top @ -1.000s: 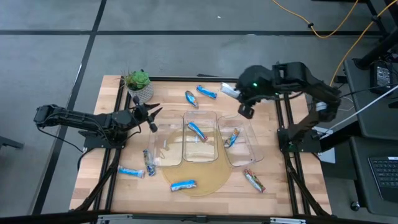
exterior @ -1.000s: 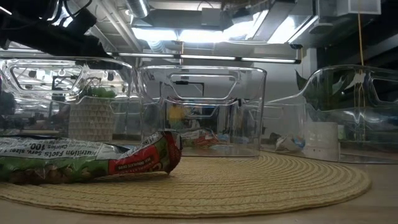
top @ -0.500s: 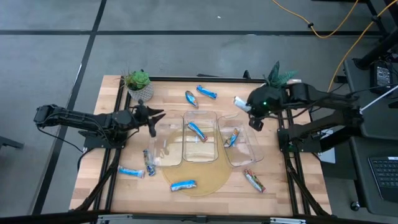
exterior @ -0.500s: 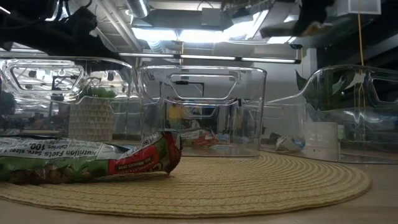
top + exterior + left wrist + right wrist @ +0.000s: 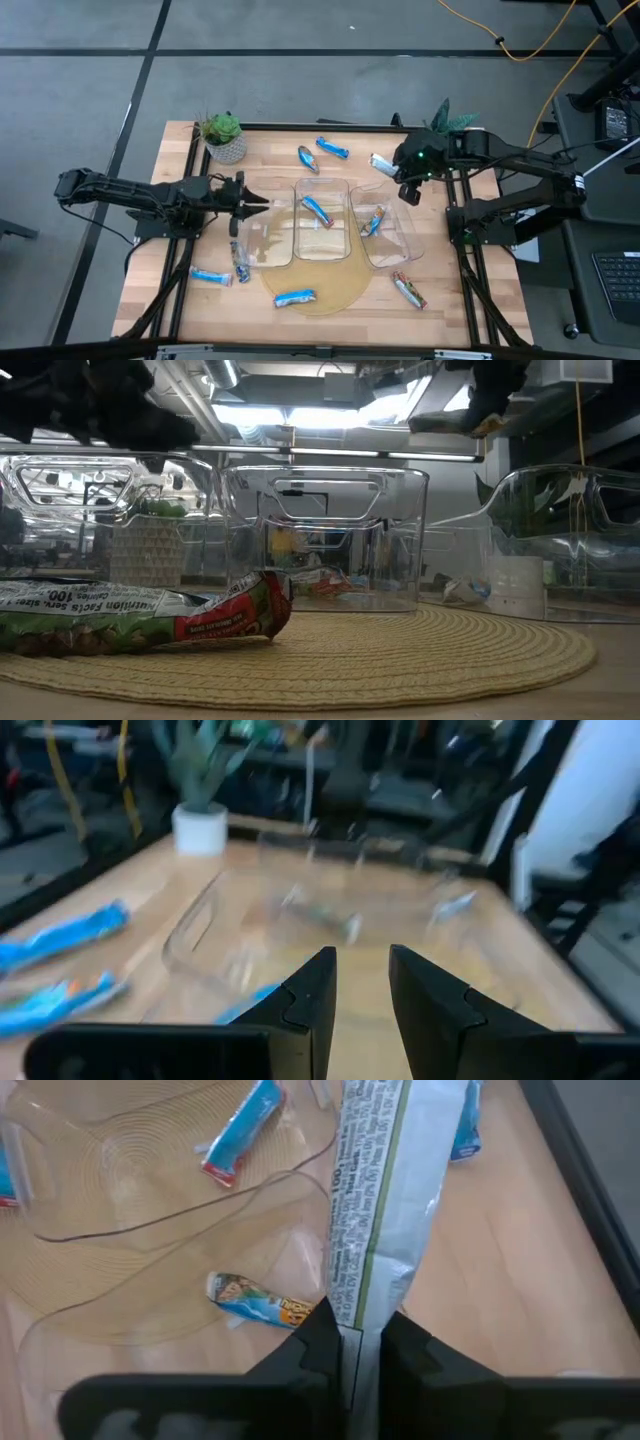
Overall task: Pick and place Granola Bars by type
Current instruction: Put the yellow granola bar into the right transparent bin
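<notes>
Above right bin: right gripper (image 5: 362, 1342) pinches a silvery bar (image 5: 375, 1200), held off the table.
Left gripper (image 5: 360, 990): empty, fingers slightly apart, beside left bin (image 5: 262, 228).
Advice: centre bar over right bin (image 5: 392, 235) before opening; match type inside.

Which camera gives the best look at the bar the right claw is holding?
The right wrist view: the silvery bar fills it, pinched in the right gripper. The high view shows it small; the low view only glimpses it overhead.
</notes>
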### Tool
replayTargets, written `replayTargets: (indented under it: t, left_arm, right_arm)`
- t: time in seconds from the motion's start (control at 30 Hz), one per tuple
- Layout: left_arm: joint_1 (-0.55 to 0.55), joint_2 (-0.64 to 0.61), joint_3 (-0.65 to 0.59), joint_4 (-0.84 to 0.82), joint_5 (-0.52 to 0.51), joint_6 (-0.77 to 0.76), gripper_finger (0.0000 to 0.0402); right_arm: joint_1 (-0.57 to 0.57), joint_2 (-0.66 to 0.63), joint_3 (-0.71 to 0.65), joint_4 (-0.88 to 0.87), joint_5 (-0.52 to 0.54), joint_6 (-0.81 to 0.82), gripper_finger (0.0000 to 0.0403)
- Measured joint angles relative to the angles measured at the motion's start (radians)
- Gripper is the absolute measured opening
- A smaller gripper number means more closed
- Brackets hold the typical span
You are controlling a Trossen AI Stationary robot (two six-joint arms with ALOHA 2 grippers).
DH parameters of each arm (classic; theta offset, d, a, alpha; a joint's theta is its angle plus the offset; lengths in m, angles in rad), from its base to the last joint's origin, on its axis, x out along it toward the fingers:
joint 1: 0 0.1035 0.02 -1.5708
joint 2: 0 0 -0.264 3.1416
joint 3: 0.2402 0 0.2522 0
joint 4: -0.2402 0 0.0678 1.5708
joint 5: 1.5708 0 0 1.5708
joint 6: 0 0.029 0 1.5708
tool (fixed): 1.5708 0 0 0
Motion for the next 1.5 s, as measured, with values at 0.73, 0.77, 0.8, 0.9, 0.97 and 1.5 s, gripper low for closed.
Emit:
replayTargets:
  t: [0.73,0.77,0.8,0.9,0.97,1.5]
  left_arm:
    - [0.000,-0.435,-0.171,0.014,-0.048,0.010,0.0088]
    - [0.000,-0.444,-0.171,0.003,-0.048,0.016,0.0088]
    - [0.000,-0.452,-0.171,-0.005,-0.048,0.025,0.0088]
    - [0.000,-0.459,-0.171,-0.003,-0.057,0.046,0.0088]
    - [0.000,-0.459,-0.171,-0.010,-0.061,0.047,0.0088]
    - [0.000,-0.459,-0.171,-0.025,-0.059,0.044,0.0088]
  right_arm:
    - [-0.029,0.000,0.000,-0.006,-0.064,-0.037,0.0021]
    - [-0.029,0.000,0.000,-0.011,-0.072,-0.035,0.0018]
    - [-0.029,0.000,0.000,-0.021,-0.073,-0.032,0.0016]
    - [-0.029,0.000,0.000,-0.054,-0.072,0.003,0.0018]
    - [-0.029,0.000,0.000,-0.069,-0.072,0.040,0.0026]
    - [0.091,0.001,-0.232,0.070,-0.077,0.352,0.0033]
